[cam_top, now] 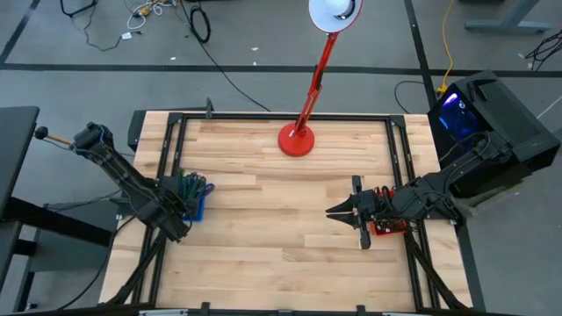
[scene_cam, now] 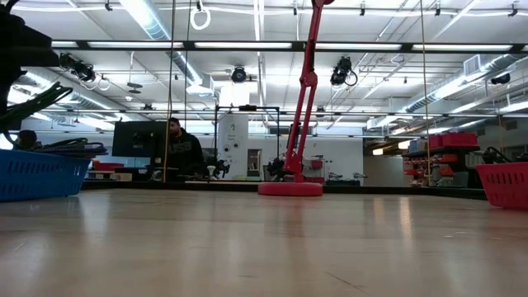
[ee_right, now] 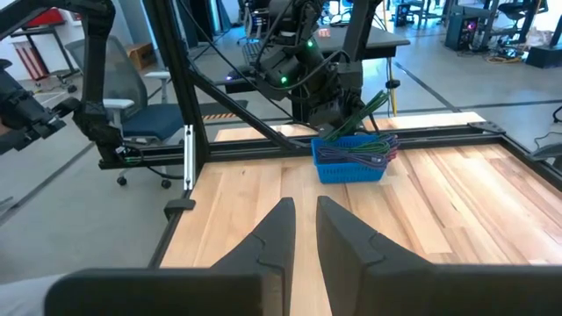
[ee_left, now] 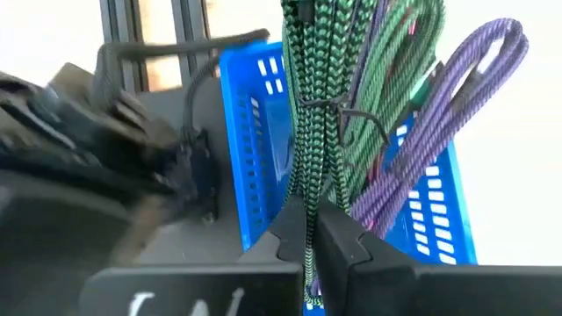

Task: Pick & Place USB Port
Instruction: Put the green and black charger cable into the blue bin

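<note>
A blue basket (cam_top: 201,211) at the table's left edge holds a bundle of braided cables, green (ee_left: 320,96) and purple (ee_left: 443,123), which stick out over its rim. My left gripper (ee_left: 312,219) hangs over this basket, shut on a green cable. My right gripper (ee_right: 304,219) hovers level above the table's right half, pointing toward the left edge. It is open by a narrow gap with nothing between its fingers. In the right wrist view the blue basket (ee_right: 351,167) and my left arm show far off. My left gripper pinches a green braided cable (ee_left: 309,200) between its two fingers, coming steeply from above. The strand runs along the gap between the fingers and joins the green bundle in the basket. Which part of the cable's length this is, I cannot tell.
A red lamp stands with its round base (cam_top: 296,140) at the table's far middle. A red basket (cam_top: 386,230) sits at the right edge under my right arm. Bare wooden table (cam_top: 281,237) lies between the two arms. A person sits in the room beyond.
</note>
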